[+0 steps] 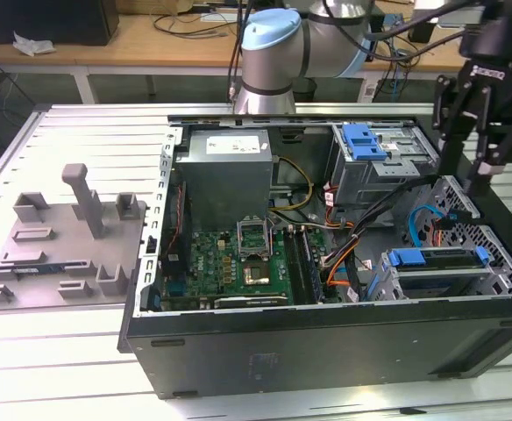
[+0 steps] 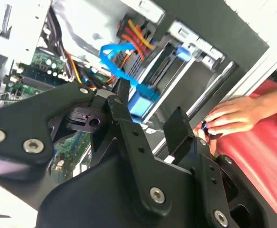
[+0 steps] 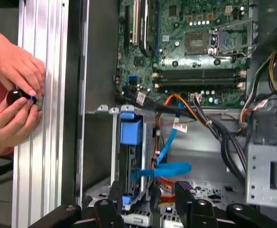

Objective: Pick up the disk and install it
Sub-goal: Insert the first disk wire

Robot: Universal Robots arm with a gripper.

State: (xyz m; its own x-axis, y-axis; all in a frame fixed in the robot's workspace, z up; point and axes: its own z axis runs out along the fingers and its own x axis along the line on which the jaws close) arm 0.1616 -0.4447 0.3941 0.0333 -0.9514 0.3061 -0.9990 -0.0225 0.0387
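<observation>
An open computer case [image 1: 326,351] lies on the slatted metal desk [image 1: 63,368], green motherboard [image 1: 238,263] face up inside. In the exterior view a grey power supply [image 1: 230,171] sits at twelve o'clock from that board, a blue cable [image 1: 409,226] curves at three o'clock, and a grey fixture [image 1: 63,237] stands on the desk at nine o'clock from the case.

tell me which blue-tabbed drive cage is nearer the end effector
The cage at the exterior view's lower right, against the case's near wall. The open end effector hangs by its end; the other cage sits along the far wall.
</observation>
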